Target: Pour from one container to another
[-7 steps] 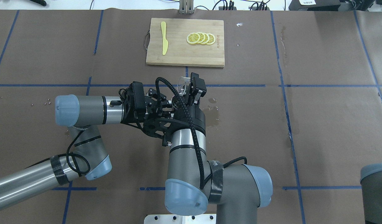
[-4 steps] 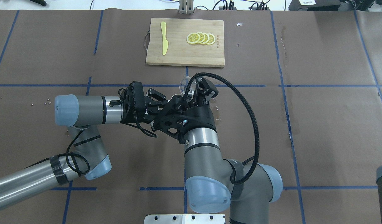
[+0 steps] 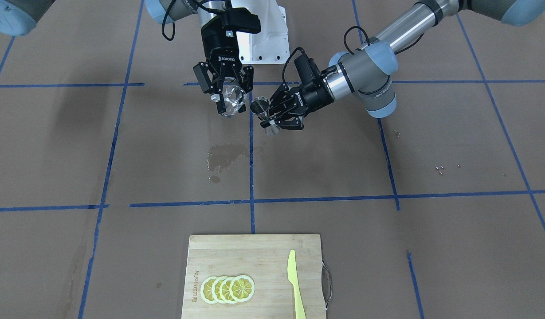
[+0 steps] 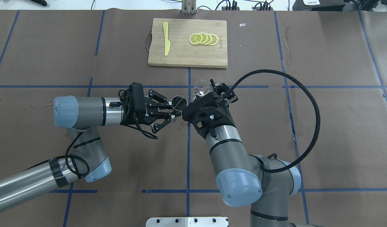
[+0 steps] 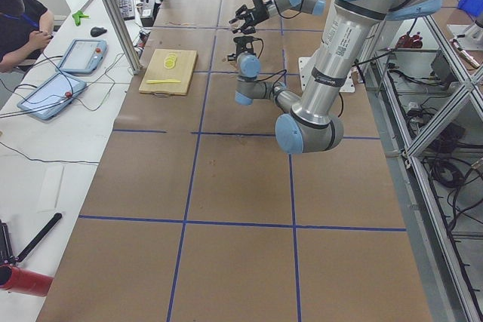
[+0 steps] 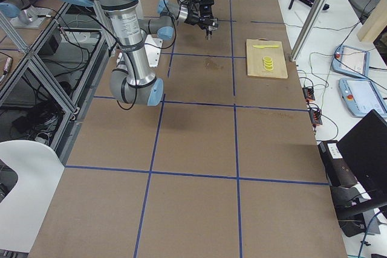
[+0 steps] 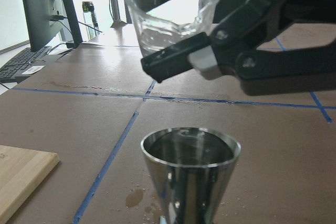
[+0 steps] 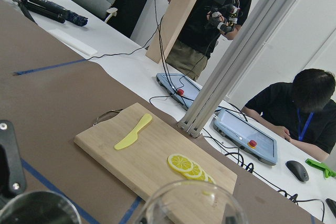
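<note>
jigger (image 7: 190, 171): my L wrist cam, lower cone cut off at btm edge
cup (image 7: 170, 9): same cam, upper part cut at top edge; my R wrist cam, only rim shows
cup markings: can't read
side cams: jigger & cup too small

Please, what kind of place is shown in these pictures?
Most likely a robotics lab, not a real kitchen. The table is covered in brown paper with a blue tape grid, an operator works beside it with a control tablet, and an aluminium post stands at its edge.
</note>
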